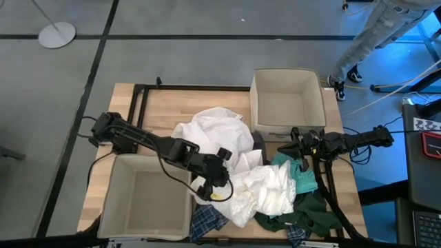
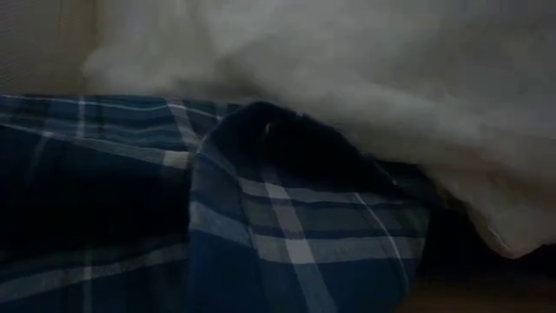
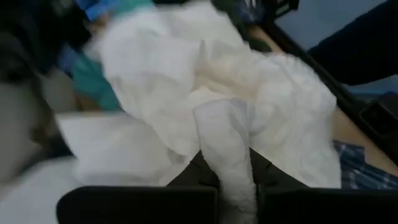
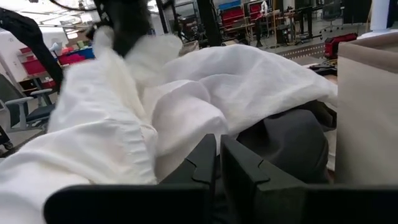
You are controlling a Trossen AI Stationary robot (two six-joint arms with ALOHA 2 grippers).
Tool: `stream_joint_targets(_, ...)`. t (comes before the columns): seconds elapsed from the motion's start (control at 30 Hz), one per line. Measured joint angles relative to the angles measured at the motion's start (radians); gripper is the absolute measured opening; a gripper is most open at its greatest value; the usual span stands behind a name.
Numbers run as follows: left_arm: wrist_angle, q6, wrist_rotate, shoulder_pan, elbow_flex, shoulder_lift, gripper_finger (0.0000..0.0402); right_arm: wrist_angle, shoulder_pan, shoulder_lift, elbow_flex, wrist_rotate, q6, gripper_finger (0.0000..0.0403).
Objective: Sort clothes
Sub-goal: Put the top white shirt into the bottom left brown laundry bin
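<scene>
A pile of clothes lies mid-table: a large white garment [image 1: 213, 131], a second white one [image 1: 265, 193], a teal one [image 1: 301, 176], a dark green one [image 1: 306, 213], a plaid shirt [image 1: 205, 222] and a dark grey one [image 1: 258, 141]. My left gripper [image 1: 219, 184] is shut on the second white garment [image 3: 186, 81] at the pile's near left. My right gripper [image 1: 298, 148] is shut and empty beside the teal garment. The dark grey garment [image 4: 292, 143] lies just ahead of it. The low view shows only the plaid shirt [image 2: 287, 235] under white cloth [image 2: 347, 87]. My left gripper pinches a bunched fold of the white garment [image 3: 231, 163] between its two fingers. The fold runs out from between the fingers as a narrow strip. In the right wrist view the cloth hangs from the gripper [image 4: 124, 25], drawn up from the pile [image 4: 106, 124], which stays on the table.
One beige bin [image 1: 286, 100] stands at the far right, open side up. A second beige bin [image 1: 145, 196] stands at the near left, right beside my left arm. Bare wood [image 1: 172, 103] shows at the far left. A person [image 1: 372, 34] stands beyond the table's far right corner.
</scene>
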Motion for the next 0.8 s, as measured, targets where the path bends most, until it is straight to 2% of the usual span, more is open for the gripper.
stream_joint_targets(0.23,0.012,0.086,-0.134,0.005,0.086,-0.072,0.0008,0.004,0.0,0.0,0.0,0.001,0.0,0.0028)
stream_joint_targets(0.5,0.02,0.139,-0.24,0.037,0.174,-0.15,0.0008,0.005,0.0,0.0,0.0,0.003,0.0,0.0028)
stream_joint_targets(0.8,0.188,0.285,-0.257,0.069,0.22,-0.201,0.0009,0.006,0.0,0.0,0.0,0.004,0.0,0.0028)
